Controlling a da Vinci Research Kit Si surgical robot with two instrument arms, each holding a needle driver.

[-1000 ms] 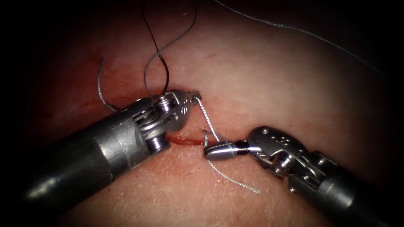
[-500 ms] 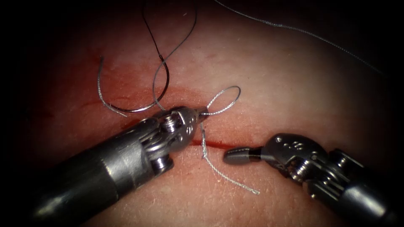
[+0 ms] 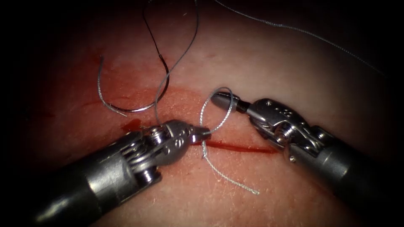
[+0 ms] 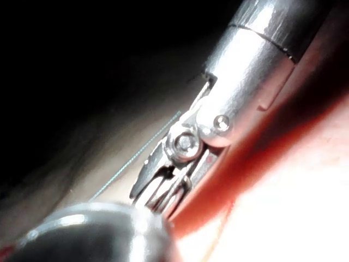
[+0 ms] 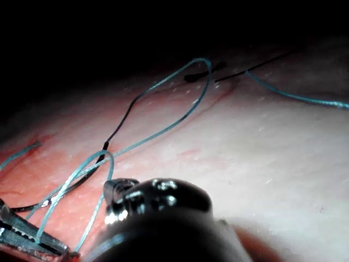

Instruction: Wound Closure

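Note:
In the endoscope view the left tool [image 3: 205,133] reaches in from the lower left, jaws shut on the grey thread [image 3: 202,111] just above the cut [image 3: 240,148]. From there the thread rises in a loop around the tip of the right tool [image 3: 219,98], whose jaws are shut and hold nothing. Below the left tool the thread enters the tissue [image 3: 294,71] at the cut, and a short free tail [image 3: 235,181] trails lower right. The curved needle [image 3: 162,92] lies free on the tissue, upper left of the cut. The right wrist view shows the loop [image 5: 103,158] over the right tool [image 5: 112,191].
Red fluid [image 3: 132,124] stains the tissue around the cut's left end. A long strand of thread [image 3: 303,31] runs across the far tissue to the upper right. A curved grey thread end [image 3: 99,88] lies at the far left by the needle.
The right tool slipped out of the thread wrapped on its jaws, then moved up across the cut into the loop. The left tool, still holding the thread, shifted down.

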